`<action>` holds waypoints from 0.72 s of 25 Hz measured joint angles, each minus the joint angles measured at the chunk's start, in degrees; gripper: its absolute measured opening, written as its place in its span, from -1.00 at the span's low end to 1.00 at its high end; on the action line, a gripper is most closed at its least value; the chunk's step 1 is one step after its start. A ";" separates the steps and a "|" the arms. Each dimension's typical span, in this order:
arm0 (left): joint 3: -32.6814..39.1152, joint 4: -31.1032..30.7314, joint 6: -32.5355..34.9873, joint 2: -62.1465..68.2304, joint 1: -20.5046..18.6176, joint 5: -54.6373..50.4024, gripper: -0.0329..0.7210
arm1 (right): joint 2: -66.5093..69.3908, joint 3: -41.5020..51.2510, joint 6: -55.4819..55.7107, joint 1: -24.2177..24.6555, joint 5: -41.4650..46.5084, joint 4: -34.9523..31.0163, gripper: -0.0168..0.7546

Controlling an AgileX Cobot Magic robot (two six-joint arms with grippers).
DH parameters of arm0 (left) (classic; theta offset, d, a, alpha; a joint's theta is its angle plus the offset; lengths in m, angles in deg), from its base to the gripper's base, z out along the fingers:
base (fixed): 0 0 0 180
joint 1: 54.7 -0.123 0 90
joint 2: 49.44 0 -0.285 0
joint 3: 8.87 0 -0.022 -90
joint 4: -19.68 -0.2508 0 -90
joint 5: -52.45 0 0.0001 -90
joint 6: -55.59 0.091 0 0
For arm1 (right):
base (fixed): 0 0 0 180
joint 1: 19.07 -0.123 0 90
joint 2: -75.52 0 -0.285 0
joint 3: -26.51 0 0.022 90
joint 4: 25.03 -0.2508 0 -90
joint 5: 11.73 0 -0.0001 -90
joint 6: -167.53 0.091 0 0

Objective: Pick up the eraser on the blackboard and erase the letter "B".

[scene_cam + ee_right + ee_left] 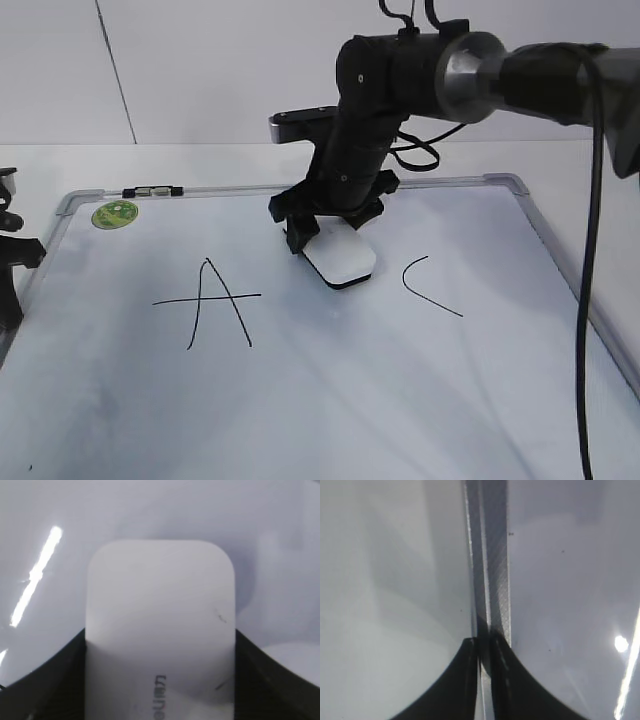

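Note:
The white eraser [340, 257] lies flat on the blackboard [330, 400], between a hand-drawn "A" [212, 305] and a "C" [425, 288]. My right gripper [318, 232] is shut on it, one finger on each long side. The right wrist view shows the eraser [160, 595] filling the gap of the right gripper [160, 647], small grey print facing up. The letter "B" does not show in any view. My left gripper [482, 642] is shut on nothing and hovers over the board's metal frame [490, 555]. It sits at the far left edge [8, 255].
A round green sticker [115, 213] sits in the board's far left corner, with a small clip [152, 190] on the top frame. The right arm's cable [590, 300] hangs over the board's right side. Bare board surface [150, 510] lies ahead of the eraser.

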 joint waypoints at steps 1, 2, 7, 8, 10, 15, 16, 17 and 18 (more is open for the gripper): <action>0.00 0.00 0.00 0.00 0.00 0.00 -0.79 | 0.00 0.00 0.26 0.00 0.00 0.00 0.46; 0.00 0.00 0.00 0.00 0.00 0.00 -0.79 | 0.00 0.00 0.40 0.00 -0.04 -0.13 0.46; 0.00 0.00 0.00 0.00 0.00 0.00 -0.79 | 0.00 0.00 0.88 -0.12 -0.36 -0.13 0.53; 0.00 0.00 0.00 0.00 0.00 0.00 -0.79 | 0.00 0.00 0.88 -0.12 -0.49 -0.13 0.53; 0.00 0.00 0.00 0.00 0.00 0.00 -0.79 | 0.00 0.00 0.93 -0.12 -1.13 -0.13 0.53; 0.00 0.10 0.00 0.00 0.00 -0.08 -0.79 | 0.33 0.00 1.07 -0.69 -4.99 -0.02 0.53; 0.00 0.10 0.00 0.00 0.00 -0.08 -0.79 | 0.47 0.00 1.07 -0.96 -5.37 0.20 0.53; 0.00 0.10 0.00 0.00 0.00 -0.08 -0.79 | 0.58 0.00 0.97 -1.09 -5.77 0.50 0.53; 0.00 0.10 0.00 0.00 0.00 -0.08 -0.79 | 0.70 -0.13 0.97 -1.36 -5.89 1.25 0.54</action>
